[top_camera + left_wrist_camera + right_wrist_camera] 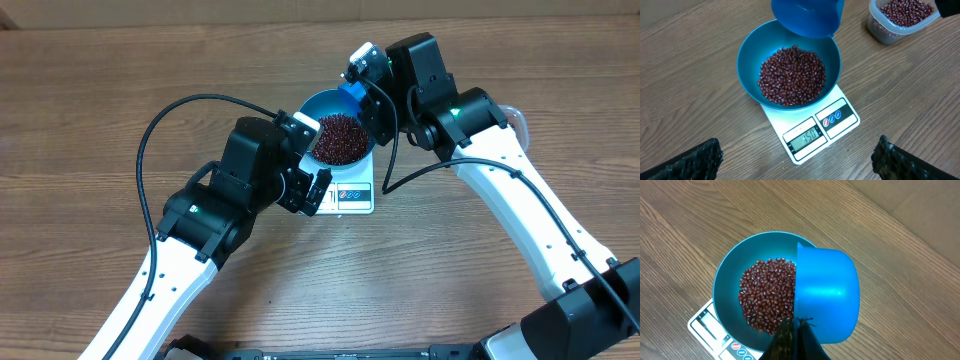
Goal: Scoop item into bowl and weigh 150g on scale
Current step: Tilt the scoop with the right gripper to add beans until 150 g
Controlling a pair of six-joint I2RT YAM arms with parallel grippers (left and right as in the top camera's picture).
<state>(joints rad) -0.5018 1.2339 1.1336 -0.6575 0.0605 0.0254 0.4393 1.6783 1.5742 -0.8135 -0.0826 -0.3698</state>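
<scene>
presently found scoop [827, 295] pinched tight in right gripper [792, 330], tipped over bowl [750, 55] for pouring; saw beans [792, 75] heaped in bowl on scale [840, 117], display [805, 136] at 150; noted left gripper [800, 160] spread, empty.

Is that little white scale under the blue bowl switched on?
On. The scale shows 150 on its display, with the bowl of beans resting on it.

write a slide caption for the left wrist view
Blue bowl of red-brown beans on the white scale, display reading 150, blue scoop over its far rim, clear tub of beans beyond.
</scene>
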